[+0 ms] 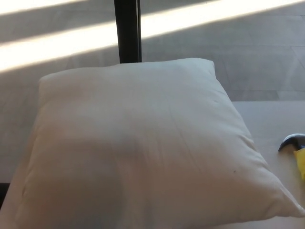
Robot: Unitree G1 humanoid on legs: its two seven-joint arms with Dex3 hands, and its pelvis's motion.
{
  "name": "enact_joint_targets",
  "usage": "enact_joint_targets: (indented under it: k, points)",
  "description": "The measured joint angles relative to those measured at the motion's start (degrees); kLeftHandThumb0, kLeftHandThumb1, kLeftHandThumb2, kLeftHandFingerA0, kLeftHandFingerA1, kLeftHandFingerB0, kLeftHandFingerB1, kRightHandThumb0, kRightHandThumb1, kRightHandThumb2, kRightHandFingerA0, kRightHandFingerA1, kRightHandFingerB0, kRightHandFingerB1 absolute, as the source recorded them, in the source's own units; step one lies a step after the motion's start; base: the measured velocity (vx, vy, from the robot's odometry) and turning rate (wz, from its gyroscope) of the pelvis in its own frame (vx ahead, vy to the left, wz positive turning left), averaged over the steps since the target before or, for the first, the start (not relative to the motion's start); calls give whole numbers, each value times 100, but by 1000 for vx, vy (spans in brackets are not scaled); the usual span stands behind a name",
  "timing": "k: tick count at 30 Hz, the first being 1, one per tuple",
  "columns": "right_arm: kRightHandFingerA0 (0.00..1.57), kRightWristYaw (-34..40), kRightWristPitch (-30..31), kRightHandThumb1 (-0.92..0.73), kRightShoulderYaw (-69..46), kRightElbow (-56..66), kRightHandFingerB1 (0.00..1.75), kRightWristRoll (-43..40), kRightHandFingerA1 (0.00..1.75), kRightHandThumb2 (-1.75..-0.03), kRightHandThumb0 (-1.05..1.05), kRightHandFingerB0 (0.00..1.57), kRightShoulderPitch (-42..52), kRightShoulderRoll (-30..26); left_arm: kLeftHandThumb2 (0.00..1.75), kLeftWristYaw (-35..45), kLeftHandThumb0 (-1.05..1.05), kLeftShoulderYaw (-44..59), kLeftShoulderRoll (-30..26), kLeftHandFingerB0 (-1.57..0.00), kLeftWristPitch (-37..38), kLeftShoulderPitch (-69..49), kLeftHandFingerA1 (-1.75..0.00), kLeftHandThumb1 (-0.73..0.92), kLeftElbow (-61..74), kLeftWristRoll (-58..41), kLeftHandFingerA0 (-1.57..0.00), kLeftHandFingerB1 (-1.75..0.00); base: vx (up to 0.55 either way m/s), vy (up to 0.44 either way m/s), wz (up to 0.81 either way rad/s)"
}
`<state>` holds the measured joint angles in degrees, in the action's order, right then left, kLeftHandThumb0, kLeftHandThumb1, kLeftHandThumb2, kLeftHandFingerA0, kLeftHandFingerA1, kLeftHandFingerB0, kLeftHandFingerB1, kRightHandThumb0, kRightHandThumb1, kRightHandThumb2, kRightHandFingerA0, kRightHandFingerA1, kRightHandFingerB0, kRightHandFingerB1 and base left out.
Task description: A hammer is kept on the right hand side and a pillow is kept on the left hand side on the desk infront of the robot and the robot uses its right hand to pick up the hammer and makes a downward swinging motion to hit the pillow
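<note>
A large white pillow lies flat on the pale desk and fills most of the head view. At the right edge of the picture lies the hammer: only its dark metal head and the start of its yellow handle show, the remainder cut off by the frame. It rests on the desk just right of the pillow's right edge. Neither of my hands nor any arm shows.
A black vertical post stands behind the pillow's far edge. Beyond the desk is grey floor crossed by bright bands of sunlight. A strip of bare desk lies between the pillow and the hammer.
</note>
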<state>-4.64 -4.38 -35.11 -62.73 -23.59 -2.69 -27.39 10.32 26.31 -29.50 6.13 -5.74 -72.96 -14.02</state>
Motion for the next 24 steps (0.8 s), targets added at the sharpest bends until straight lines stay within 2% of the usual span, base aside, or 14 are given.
enact_joint_targets:
  k: [2,3,4,5,6,8,9,11,12,13,14,16,17,24]
  points:
    - [28,-80,-128,-37,231,10,31,116,41,-53,-45,27,91,-1,65,-81,-61,0,0,-47,-22,10,-59,85,-8,4,-52,-49,0,0,0]
    - [43,-127,-221,-40,414,12,32,204,44,-52,-40,34,154,-7,64,-118,-61,4,1,-53,-25,15,-60,83,-10,4,-54,-52,0,0,0]
    - [56,-141,-283,-34,571,8,42,289,56,-67,-43,35,193,-10,64,-142,-59,13,2,-55,-27,23,-60,82,-12,2,-57,-53,0,0,0]
    - [56,-139,-328,-34,700,0,42,360,56,-67,-43,35,214,-11,64,-167,-59,22,2,-55,-31,26,-60,82,-19,0,-57,-53,0,0,0]
    - [88,-132,-373,-54,821,-14,38,433,62,-57,-34,55,224,-12,61,-186,-53,34,4,-62,-36,37,-63,70,-28,-2,-63,-53,0,0,0]
    - [88,-91,-472,-54,1084,-41,38,603,62,-57,-34,55,243,-25,61,-245,-53,38,6,-62,-51,67,-63,70,-59,2,-63,-53,0,0,0]
    - [88,-64,-513,-56,1207,-59,39,687,63,-57,-34,57,245,-38,58,-284,-48,33,7,-68,-54,82,-67,59,-78,7,-49,-60,0,0,0]
    - [92,-2,-643,-55,1446,-114,40,865,67,-57,-34,60,245,-73,57,-372,-47,39,16,-67,-54,97,-72,56,-81,8,-57,-58,0,0,0]
    - [86,34,-718,-46,1543,-149,54,958,76,-82,-48,53,244,-94,57,-426,-46,42,21,-65,-53,103,-74,53,-77,8,-58,-58,0,0,0]
    - [82,69,-780,-44,1617,-175,55,1024,76,-82,-44,51,243,-114,55,-482,-39,42,26,-73,-52,104,-74,52,-70,10,-67,-60,0,0,0]
    - [90,123,-864,-54,1709,-206,39,1111,73,-57,-37,57,242,-138,55,-547,-39,44,31,-71,-51,103,-72,51,-51,12,-66,-57,0,0,0]
    - [89,205,-990,-55,1814,-260,39,1235,79,-57,-38,58,232,-161,55,-604,-38,74,32,-67,-46,95,-73,50,-11,9,-60,-56,0,0,0]
    - [87,235,-1036,-54,1848,-282,38,1279,77,-56,-41,58,225,-165,54,-622,-39,96,33,-63,-45,93,-69,51,6,5,-54,-55,0,0,0]
    - [78,321,-1158,-57,1899,-318,38,1481,63,-57,-43,51,227,-195,57,-777,-48,37,35,-65,-38,73,-66,59,21,40,-50,-56,0,0,0]
